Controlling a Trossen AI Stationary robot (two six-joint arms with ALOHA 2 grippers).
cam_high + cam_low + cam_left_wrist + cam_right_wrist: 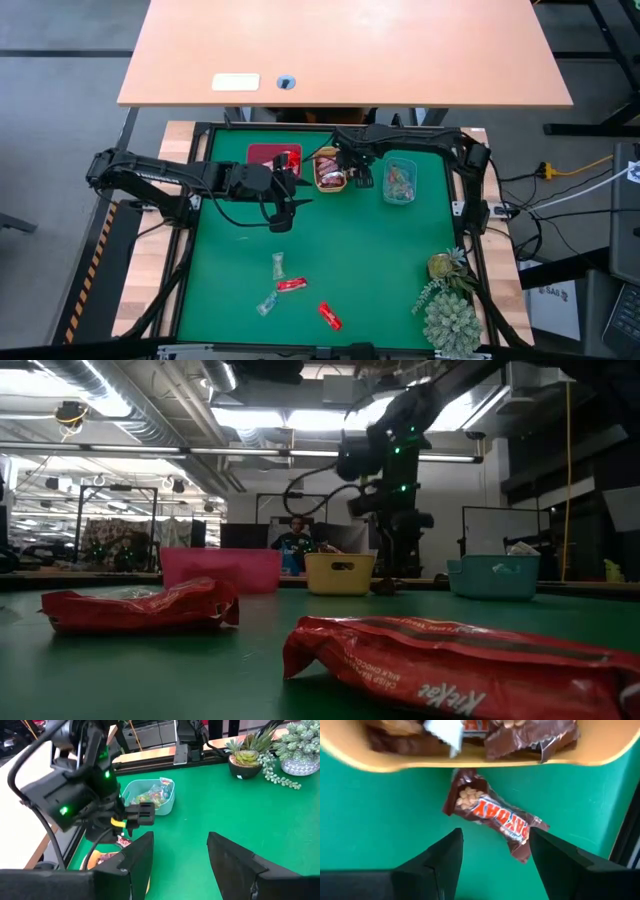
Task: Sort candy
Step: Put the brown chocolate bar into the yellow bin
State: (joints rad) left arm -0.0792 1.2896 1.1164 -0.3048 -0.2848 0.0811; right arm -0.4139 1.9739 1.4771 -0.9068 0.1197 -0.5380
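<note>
A brown bar candy [492, 817] lies flat on the green mat just outside the orange tray [470, 764], which holds more brown bars. My right gripper [495, 865] [362, 178] hangs above the bar, pointing down and open, with a finger on either side and clear of it. My left gripper [180, 865] [285, 212] hovers open over the mat near the red tray [268, 155], holding nothing. Two red candies [291, 285] [329, 316] and two clear greenish ones [279, 265] [267, 303] lie on the near part of the mat.
The teal tray [400, 182] with greenish candies stands right of the orange tray. Artificial plants [448, 305] fill the near right corner. A black frame [470, 230] rims the mat. A person sits beyond the far edge [293, 545].
</note>
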